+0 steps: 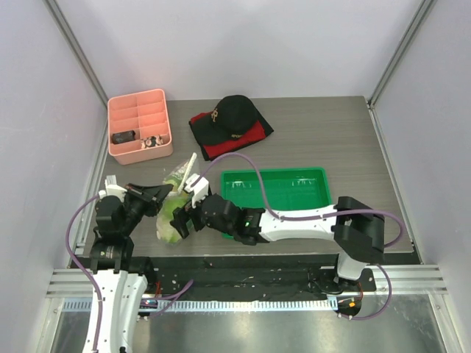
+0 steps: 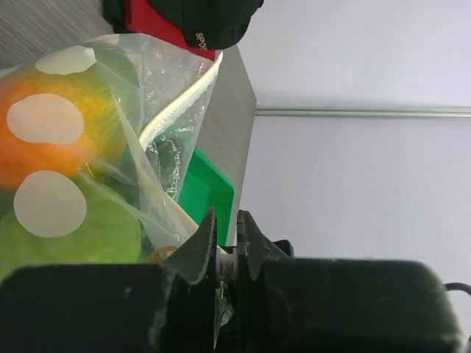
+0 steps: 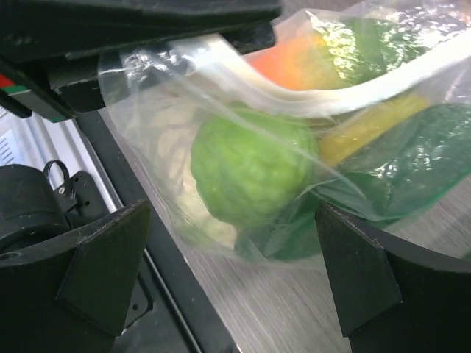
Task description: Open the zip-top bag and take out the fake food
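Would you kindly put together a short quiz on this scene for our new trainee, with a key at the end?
1. True or false: the right gripper is shut on the bag.
2. Choose one. The left gripper is: A open above the bag; B shut on the bag's edge; C out of every view.
3. Fill in the gap: the round green toy lies ___ the bag.
Key: 1 false, it stands wide open at the bag. 2 B. 3 inside.
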Motion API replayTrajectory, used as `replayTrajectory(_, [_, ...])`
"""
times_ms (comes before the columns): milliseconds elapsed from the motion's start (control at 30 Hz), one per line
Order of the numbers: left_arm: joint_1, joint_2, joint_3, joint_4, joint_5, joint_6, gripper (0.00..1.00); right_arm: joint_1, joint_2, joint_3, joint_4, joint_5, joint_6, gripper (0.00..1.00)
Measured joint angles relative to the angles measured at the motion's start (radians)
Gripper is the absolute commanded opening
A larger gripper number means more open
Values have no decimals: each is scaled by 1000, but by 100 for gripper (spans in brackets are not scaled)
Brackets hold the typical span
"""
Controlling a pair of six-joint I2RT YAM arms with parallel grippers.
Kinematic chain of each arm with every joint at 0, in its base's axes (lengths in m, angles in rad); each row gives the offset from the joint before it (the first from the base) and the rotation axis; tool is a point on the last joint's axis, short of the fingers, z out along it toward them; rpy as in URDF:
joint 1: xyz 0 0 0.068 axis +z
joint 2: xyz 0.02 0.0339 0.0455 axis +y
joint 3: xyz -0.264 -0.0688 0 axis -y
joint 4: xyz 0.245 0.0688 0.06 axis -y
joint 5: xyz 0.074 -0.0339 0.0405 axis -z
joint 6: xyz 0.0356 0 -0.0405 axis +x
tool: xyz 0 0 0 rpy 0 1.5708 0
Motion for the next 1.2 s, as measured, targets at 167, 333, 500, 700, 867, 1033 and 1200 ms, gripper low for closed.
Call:
replayTrajectory(167, [-14,-6,0,-1,-20,-29,1,57,56,-18,138,121,-69,100])
replayTrajectory(333, [-34,-16,0,-32,-47,-94,1,106,154,-6,278,272,-194,100])
replayTrajectory(500, [-45,-72,10,-130,-87,-157,1,145,230,31,381,380,-328,100])
replayTrajectory(700, [-46,-125,13,-203,-117,-214,4,158,245,48,473,406,-398,100])
replayTrajectory(867, [-46,-126,31,-234,-124,-236,16,162,249,65,513,433,-432,95])
replayTrajectory(1033, [-46,-143,98,-267,-147,-230,56,167,285,87,586,480,-483,60])
replayTrajectory(1200, [-48,-152,180,-306,-166,-170,88,159,322,49,726,510,-528,11])
